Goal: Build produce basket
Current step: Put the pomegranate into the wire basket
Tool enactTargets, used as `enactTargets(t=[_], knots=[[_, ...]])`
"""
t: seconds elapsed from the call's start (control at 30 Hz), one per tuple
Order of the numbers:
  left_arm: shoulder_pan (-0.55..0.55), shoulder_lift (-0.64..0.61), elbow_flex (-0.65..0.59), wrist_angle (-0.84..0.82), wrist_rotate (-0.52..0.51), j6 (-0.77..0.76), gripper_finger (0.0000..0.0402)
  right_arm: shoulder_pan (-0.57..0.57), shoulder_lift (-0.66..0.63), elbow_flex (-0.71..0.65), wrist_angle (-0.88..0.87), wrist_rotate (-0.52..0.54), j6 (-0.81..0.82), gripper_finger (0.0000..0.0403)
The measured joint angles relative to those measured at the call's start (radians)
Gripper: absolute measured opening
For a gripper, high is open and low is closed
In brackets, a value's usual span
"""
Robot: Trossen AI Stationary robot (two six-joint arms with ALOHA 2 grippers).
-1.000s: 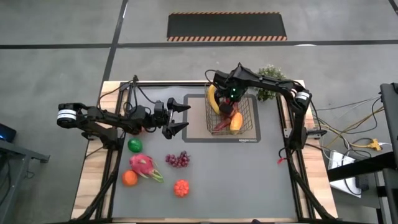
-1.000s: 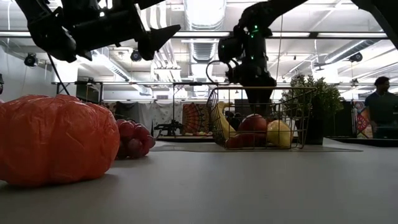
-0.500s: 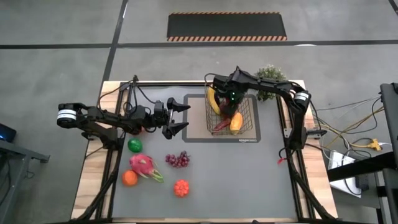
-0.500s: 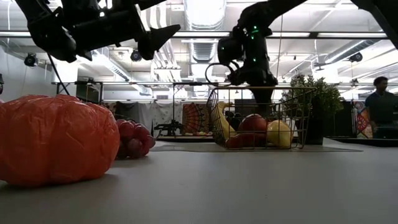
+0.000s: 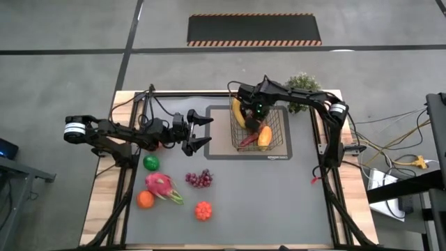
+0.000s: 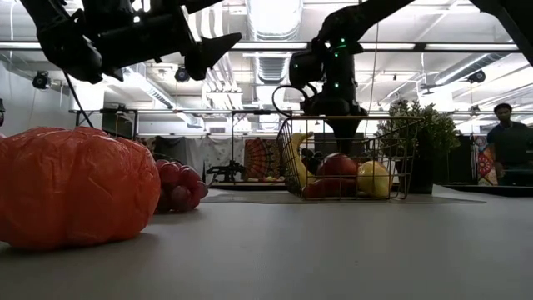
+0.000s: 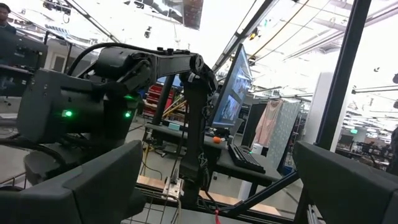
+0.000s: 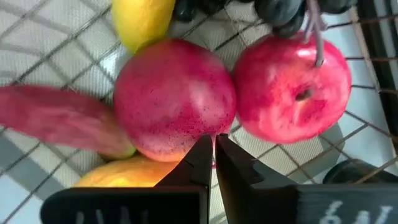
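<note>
Hovering over the basket [image 5: 256, 129] at 12 o'clock on the table, the right gripper [image 8: 214, 155] has its jaws nearly closed and empty above two apples [image 8: 174, 99]. Risk: descending further would wedge the fingers between them or catch the wire. The left gripper [image 5: 202, 132] waits wide open at 9 o'clock; loose produce [image 5: 162, 186] remains at 7 o'clock.

1. Right gripper [image 8: 213, 152]: the picture's bottom edge cut off its body; the fingertips nearly touched.
2. Dark grapes [image 8: 280, 12]: the top edge cut them off.
3. Banana [image 8: 142, 18]: only its lower end showed.
4. Orange produce [image 6: 75, 187]: the gripper hid part of it.
5. Basket [image 5: 277, 132]: the right arm hid part of its contents.
</note>
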Motion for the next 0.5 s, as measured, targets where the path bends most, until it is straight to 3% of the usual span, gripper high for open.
enactTargets(t=[0.3,0.5], knots=[[0.0,0.0,0.0,0.0,0.0,0.007,0.0399,0.0,-0.042,-0.008,-0.071,0.026,0.027,0.0013],[0.0,0.0,0.0,-0.001,0.0,0.008,0.0399,0.003,-0.04,-0.091,0.018,0.023,0.033,0.0013]])
